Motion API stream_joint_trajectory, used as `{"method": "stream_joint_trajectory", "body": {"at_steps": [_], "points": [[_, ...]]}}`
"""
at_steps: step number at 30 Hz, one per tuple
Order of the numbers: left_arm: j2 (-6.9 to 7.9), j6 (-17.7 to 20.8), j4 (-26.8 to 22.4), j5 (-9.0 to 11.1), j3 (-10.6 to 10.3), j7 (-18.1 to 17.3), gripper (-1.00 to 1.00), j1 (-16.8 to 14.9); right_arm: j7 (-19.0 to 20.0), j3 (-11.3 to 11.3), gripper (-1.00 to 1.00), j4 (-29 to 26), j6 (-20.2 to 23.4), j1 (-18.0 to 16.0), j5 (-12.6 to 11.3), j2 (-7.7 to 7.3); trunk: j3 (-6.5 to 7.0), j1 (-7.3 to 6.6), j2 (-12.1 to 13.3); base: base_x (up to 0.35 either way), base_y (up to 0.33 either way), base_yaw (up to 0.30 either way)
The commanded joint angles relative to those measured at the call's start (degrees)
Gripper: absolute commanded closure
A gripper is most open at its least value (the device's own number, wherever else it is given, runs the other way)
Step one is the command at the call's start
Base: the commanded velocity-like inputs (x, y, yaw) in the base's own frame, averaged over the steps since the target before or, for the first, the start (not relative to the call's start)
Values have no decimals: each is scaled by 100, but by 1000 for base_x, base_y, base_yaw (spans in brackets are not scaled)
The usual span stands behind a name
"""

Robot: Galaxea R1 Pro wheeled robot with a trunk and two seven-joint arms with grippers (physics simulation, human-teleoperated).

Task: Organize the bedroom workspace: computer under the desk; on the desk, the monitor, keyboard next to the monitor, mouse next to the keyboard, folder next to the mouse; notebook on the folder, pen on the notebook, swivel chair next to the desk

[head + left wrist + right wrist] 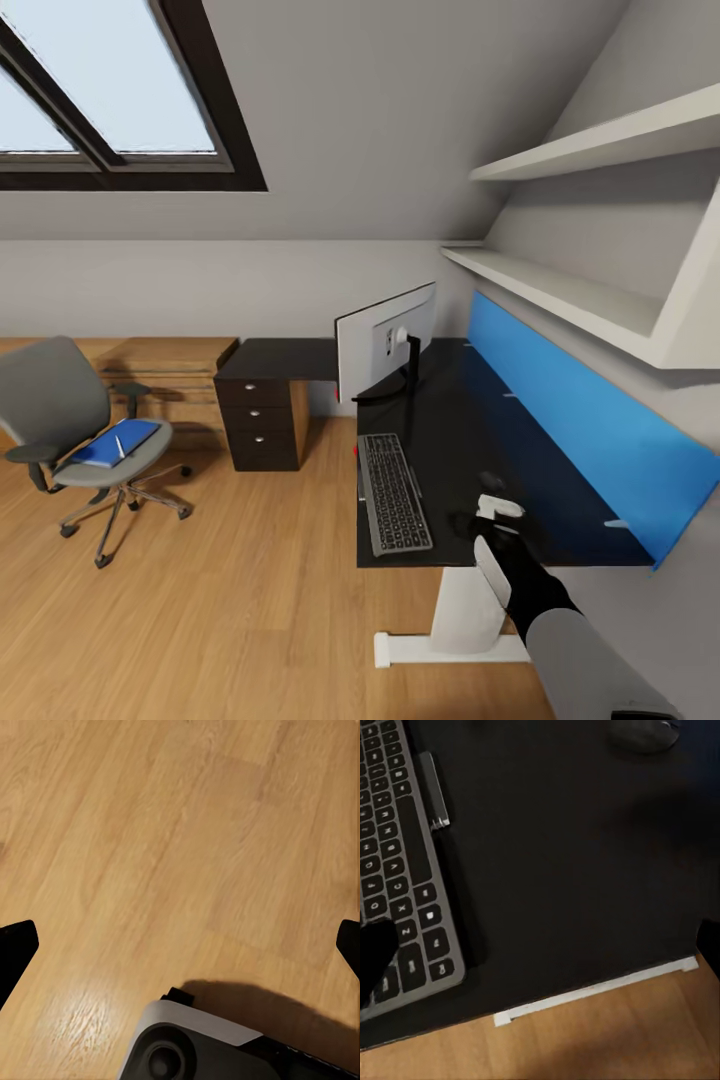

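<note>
**Right gripper over the desk, empty, beside the keyboard**

The right gripper [497, 520] hangs above the desk [560, 520] near its front edge, just to the side of the keyboard [393, 492]. In the right wrist view its two fingertips [375, 956] stand wide apart with nothing between them: released. The mouse [643, 733] lies on the desk farther back from the edge than the gripper, apart from the keyboard; in the head view it is only a faint dark shape on the glossy top.

The left gripper [180, 945] is spread wide too and empty, pointing down at the wood floor [187, 832].

The keyboard lies lengthwise on the desk, in front of the monitor [385, 340], which stands upright farther back. Behind the desk a blue panel [570, 420] runs along the wall.

The chair [70, 420] stands on the floor well apart from the desk, past the drawer unit [262, 420]. On its seat lies the folder [118, 443], with a pen [120, 446] on top. I cannot make out the notebook there.
</note>
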Motion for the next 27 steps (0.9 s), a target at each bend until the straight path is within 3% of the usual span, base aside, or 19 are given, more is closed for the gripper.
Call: {"method": "stream_joint_trajectory", "body": {"at_steps": [1,10,22,27], "points": [[0,-13,-11,34,-22,15,-100,1,-27,-7,-100,-11,24,0,-63,21,-10,6,-9,329,0,0],[0,-9,-11,34,-26,15,-100,1,-27,-7,-100,-19,27,1,-66,29,-10,6,-9,282,0,0],[2,-14,-11,34,-20,21,-100,1,-32,-6,-100,-28,14,1,-53,11,-7,6,-9,23,-3,0],[7,-9,-11,34,-20,20,-100,1,-31,14,-100,-29,5,1,-9,-16,-5,6,-9,60,-155,0]]}}
